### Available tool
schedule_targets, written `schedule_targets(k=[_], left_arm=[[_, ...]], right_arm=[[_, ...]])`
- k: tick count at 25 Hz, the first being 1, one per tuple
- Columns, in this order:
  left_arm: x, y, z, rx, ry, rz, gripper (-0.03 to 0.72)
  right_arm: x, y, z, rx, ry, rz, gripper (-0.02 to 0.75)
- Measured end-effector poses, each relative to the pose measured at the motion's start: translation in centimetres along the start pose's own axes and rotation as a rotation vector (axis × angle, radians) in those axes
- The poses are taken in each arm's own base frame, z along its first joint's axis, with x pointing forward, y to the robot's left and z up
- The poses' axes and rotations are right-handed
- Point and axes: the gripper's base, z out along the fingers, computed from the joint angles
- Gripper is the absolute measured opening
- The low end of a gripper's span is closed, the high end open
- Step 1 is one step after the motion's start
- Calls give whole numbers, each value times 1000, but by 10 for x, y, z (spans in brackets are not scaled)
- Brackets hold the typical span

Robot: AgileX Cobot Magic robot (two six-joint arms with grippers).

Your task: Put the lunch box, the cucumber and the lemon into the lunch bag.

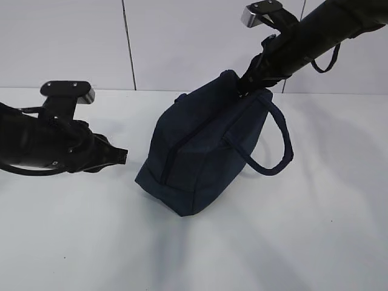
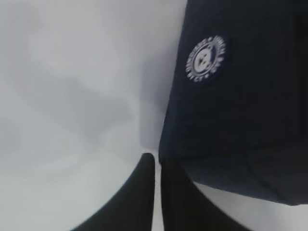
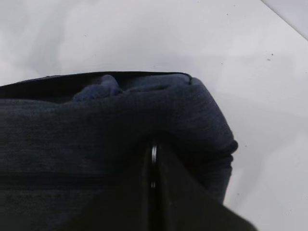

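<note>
- Exterior view: lunch bag (image 1: 203, 151), dark navy, on the white table (image 1: 73, 242) near the middle, tipped so its zipper seam faces left and front. One loop handle (image 1: 276, 142) hangs out on its right side. Right gripper (image 1: 254, 82) comes down from upper right and is pressed against the bag's top rear corner; how its jaws stand is hidden here. Left gripper (image 1: 121, 156) lies low over the table left of the bag, tips together, apart from the fabric.
- Left wrist view: left gripper (image 2: 158, 166) fingers nearly meeting, only a thin slit between them, nothing held. Bag wall (image 2: 240, 96) fills the right side, bearing a round white logo (image 2: 206, 58); its lower corner lies just beside the fingertips.
- Right wrist view: right gripper (image 3: 153, 159) closed tight on a fold of the navy fabric (image 3: 96, 125), a metal ring (image 3: 153, 155) just visible in the slit. White table behind.
- Lunch box, cucumber, lemon: unseen in every view.
</note>
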Motion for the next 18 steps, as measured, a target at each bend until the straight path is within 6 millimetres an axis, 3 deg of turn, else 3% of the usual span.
schedule_targets(k=[4,8,10,12,18], left_arm=[[-18,-9,-31,41,-99,134,75],[-29,-20,-57,110,-175,227,288],[-27,-23,-56,138,-166,267,412],[-23,-26,-46,183,-136,308,468],[-43,-42,-21,344,-144,363,489]], right_arm=[[-2,4,0,-40,-25,7,20],[-4,5,0,-60,-45,14,20],[-4,6,0,-72,-46,17,20],[-4,7,1,-88,-49,20,20],[-5,10,1,-120,-62,22,20]])
